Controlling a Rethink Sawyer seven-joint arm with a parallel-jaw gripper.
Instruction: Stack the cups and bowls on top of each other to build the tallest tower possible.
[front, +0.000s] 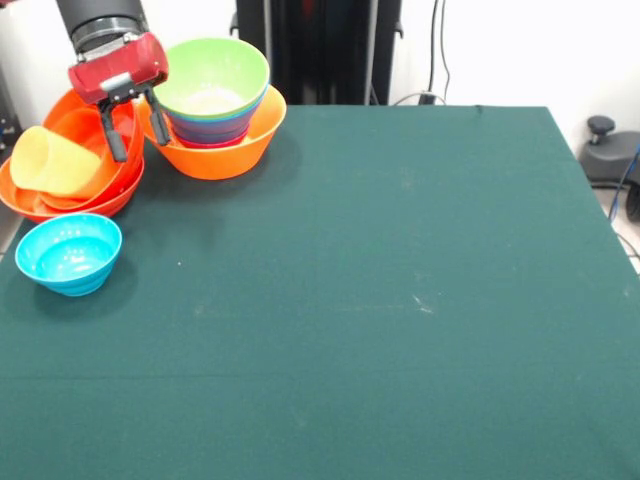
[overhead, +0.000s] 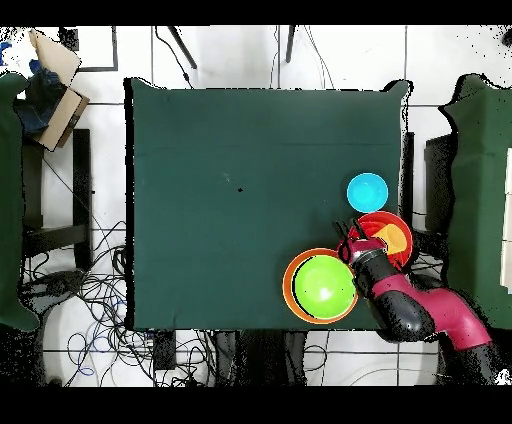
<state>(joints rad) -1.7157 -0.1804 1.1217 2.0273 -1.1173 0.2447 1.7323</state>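
Overhead, just a lime bowl (overhead: 323, 282) inside a light-orange one (overhead: 294, 287); from the front, blue and magenta rims between them in that tower (front: 213, 112). Jaws released, gripper (front: 132, 130) hanging between tower and red-orange bowls (front: 95, 205) holding a tipped pale-yellow cup (front: 52, 160). Cyan bowl (front: 69, 254) apart on dark green cloth-covered table (front: 400, 300). Tiled floor, cables around.

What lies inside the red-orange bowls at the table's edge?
The pale-yellow tumbler lies on its side inside the red-orange bowls. It covers only part of the bowl's bottom. The gripper hangs open above.
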